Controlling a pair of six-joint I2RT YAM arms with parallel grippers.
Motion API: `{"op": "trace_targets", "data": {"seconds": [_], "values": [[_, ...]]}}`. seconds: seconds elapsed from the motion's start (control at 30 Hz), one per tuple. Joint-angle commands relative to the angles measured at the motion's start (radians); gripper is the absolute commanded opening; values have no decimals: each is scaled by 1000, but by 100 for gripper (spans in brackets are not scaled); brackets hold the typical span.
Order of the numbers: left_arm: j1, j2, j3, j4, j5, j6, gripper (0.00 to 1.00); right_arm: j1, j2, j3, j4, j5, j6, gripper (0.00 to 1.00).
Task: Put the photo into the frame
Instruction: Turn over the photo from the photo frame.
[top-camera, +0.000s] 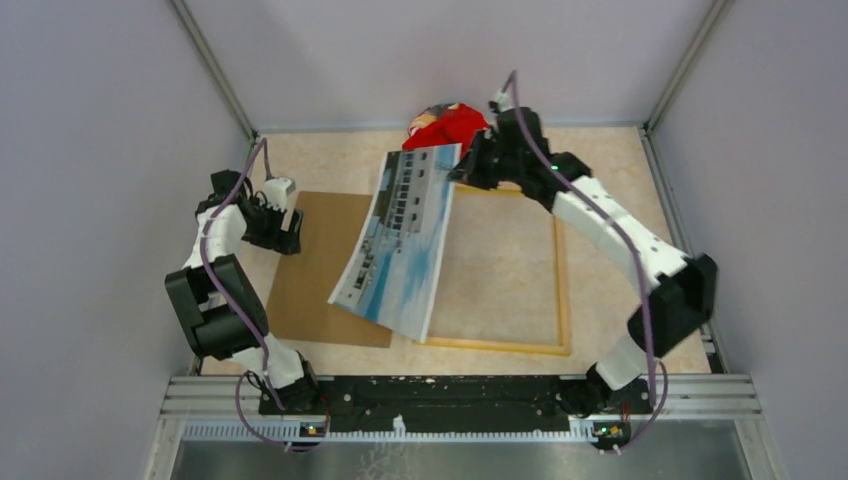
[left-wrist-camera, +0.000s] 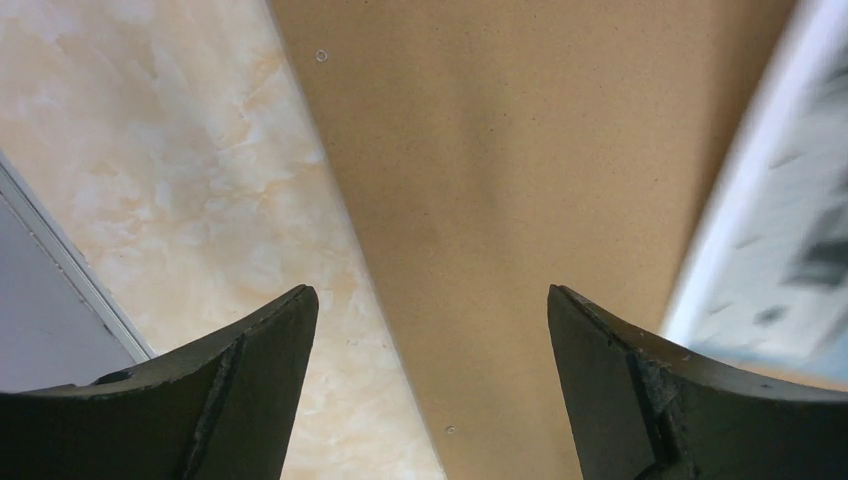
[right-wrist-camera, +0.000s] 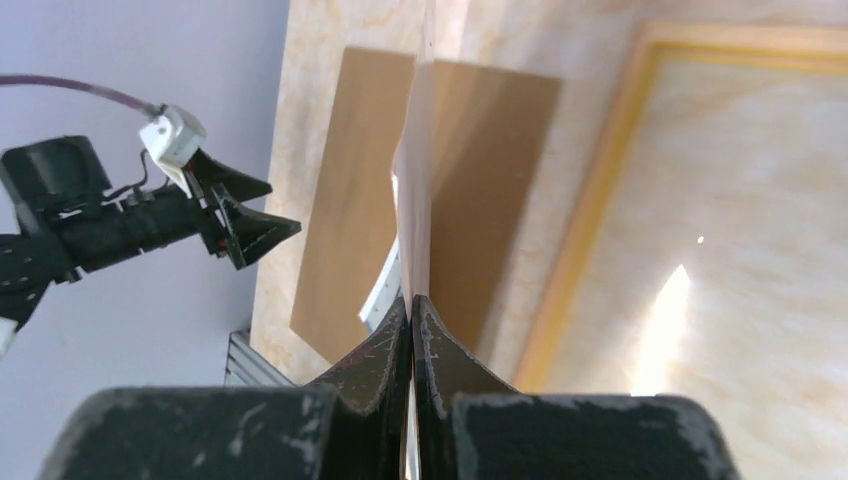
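Meanwhile, the photo (top-camera: 400, 235) is being pinched at its far corner by the right gripper (right-wrist-camera: 411, 300), jaws clamped tight, and is being held tilted across the left rail of the frame (top-camera: 563, 290) and the brown backing panel (top-camera: 320, 270). The left gripper (left-wrist-camera: 432, 300) is being held wide apart over that panel's left edge, gripping nothing.

The paper photo (top-camera: 400, 235) is bending limply. The frame (top-camera: 563, 270) is showing pale wood, the panel (top-camera: 315, 265) lying matt and brown. The table (top-camera: 500, 260) is gleaming smooth.
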Motion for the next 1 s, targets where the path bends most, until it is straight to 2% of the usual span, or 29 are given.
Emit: {"op": "trace_targets", "data": {"seconds": [0.0, 0.1, 0.2, 0.3, 0.37, 0.57, 0.8, 0.97], "values": [[-6, -16, 3, -18, 12, -1, 91, -136, -321, -34, -243, 79, -158, 0], [-12, -25, -2, -19, 20, -6, 91, -231, -449, 48, -418, 156, -264, 0], [-19, -30, -7, -14, 24, -13, 92, -243, -486, 192, -589, 284, -333, 0], [-23, -35, -17, -7, 24, -20, 98, -244, -475, 270, -679, 299, -344, 0], [-23, -37, -17, -6, 24, -23, 99, -243, -457, 280, -691, 278, -335, 0], [-23, -54, -34, -6, 26, -20, 99, -230, -408, 131, -571, 76, -257, 0], [-25, -67, -63, 6, 27, -20, 99, -158, -343, -102, -367, 84, -125, 0], [-28, -66, -63, 6, 33, -29, 99, -137, -248, -169, -181, 78, 29, 0]]}}
